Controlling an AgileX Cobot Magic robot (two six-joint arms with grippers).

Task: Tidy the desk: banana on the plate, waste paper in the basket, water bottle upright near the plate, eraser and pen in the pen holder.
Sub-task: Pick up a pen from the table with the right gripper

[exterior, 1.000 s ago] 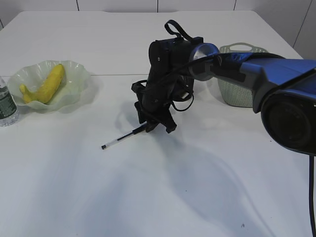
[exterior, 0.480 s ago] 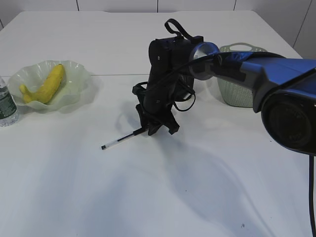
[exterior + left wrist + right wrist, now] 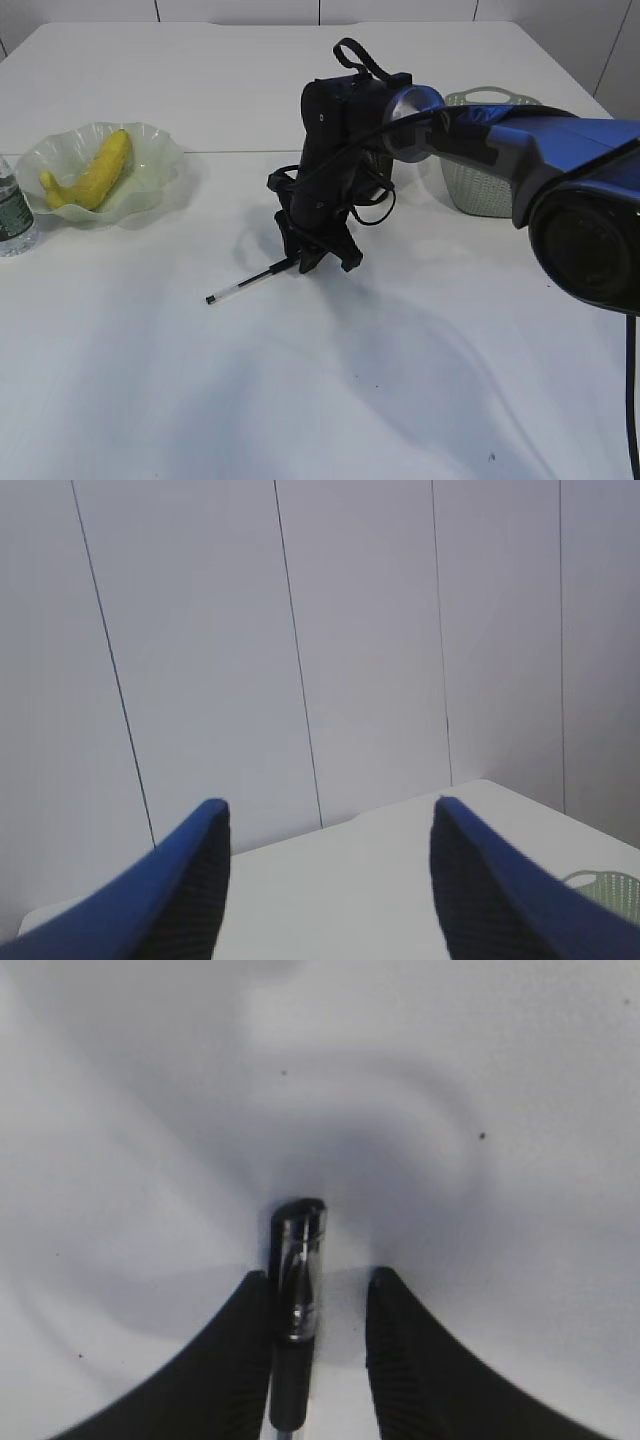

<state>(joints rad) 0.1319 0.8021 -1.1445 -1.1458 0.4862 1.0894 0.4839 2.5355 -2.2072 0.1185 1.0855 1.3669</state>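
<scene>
A black pen [image 3: 245,283] lies flat on the white desk [image 3: 150,400]. My right gripper [image 3: 322,264] points down over its right-hand end. In the right wrist view the pen [image 3: 298,1260] sits between the open jaws of the right gripper [image 3: 320,1278], against the left finger, with a gap to the right one. The banana [image 3: 95,172] rests in the green plate [image 3: 160,150], and the water bottle [image 3: 12,212] stands upright beside it. My left gripper [image 3: 330,805] is open and empty, aimed at the wall. Eraser, waste paper and pen holder are out of view.
The grey-green basket [image 3: 480,180] stands at the back right, behind the right arm; its rim also shows in the left wrist view as the basket [image 3: 610,888]. A seam crosses the desk behind the plate.
My right gripper has shifted slightly over the pen's end. The pen has not moved.
</scene>
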